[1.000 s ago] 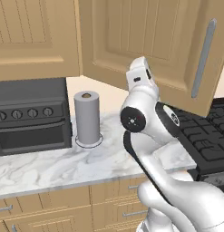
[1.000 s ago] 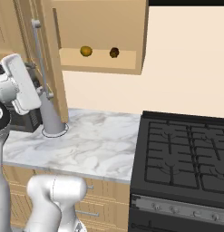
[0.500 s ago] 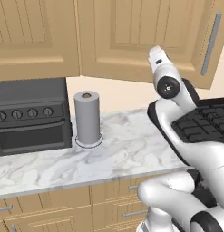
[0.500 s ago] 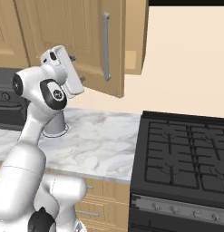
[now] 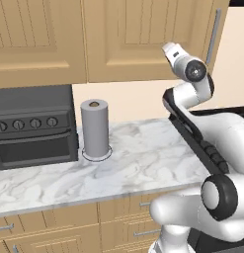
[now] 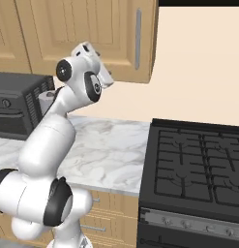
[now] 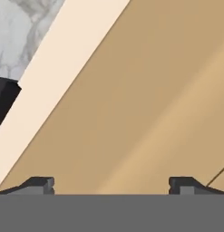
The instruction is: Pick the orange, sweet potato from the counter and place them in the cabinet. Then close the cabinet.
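Note:
The cabinet (image 5: 143,39) hangs above the counter (image 5: 143,158) with its beadboard door flush and its grey bar handle (image 5: 216,34) at the right edge. From the right base view the same cabinet door (image 6: 97,24) and its handle (image 6: 138,38) look shut. The orange and the sweet potato are hidden. My gripper (image 5: 169,48) is raised against the lower part of the door. In the hand view my gripper (image 7: 111,186) is open, its dark tips wide apart with nothing between them, and the wood of the door (image 7: 145,104) lies right in front.
A grey paper-towel roll (image 5: 95,128) stands on the counter beside a dark toaster oven (image 5: 32,126). A black gas stove (image 6: 198,164) adjoins the counter (image 6: 106,150) on the right. Wooden drawers (image 5: 54,230) run below.
The cabinet door has swung from wide open to flush shut, hiding the two items on the shelf. My arm followed the door across, and the jaws stayed open.

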Available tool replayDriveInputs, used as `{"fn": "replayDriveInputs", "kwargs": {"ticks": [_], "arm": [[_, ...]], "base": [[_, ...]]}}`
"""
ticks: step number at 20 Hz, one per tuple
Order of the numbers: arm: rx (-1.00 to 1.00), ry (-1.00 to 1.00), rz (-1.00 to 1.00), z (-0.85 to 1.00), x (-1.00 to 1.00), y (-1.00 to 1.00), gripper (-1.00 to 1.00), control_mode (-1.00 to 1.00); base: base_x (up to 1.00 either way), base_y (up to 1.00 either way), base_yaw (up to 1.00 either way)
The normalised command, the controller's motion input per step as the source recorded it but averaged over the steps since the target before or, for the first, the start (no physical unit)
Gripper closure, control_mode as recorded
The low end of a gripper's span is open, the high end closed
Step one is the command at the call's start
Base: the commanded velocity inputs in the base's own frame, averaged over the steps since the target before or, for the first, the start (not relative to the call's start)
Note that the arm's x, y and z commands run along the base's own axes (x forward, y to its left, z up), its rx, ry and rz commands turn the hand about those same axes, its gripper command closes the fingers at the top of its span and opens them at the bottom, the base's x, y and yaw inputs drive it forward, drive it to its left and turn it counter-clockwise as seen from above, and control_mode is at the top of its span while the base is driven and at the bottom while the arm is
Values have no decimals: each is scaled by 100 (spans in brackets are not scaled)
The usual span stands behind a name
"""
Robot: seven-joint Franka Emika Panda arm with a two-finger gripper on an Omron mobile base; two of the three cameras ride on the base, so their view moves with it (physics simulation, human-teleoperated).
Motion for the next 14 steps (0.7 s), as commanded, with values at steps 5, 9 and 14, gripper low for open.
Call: {"fn": "replayDriveInputs", "kwargs": {"ticks": [5, 9, 14], "arm": [[-7, 2, 19, -5, 100, -28, -100, -100], [-7, 0, 21, -10, 98, -21, -100, -100], [-10, 10, 20, 13, -40, -35, -100, -100]], "base": [[0, 0, 0], [0, 0, 0], [0, 0, 0]]}}
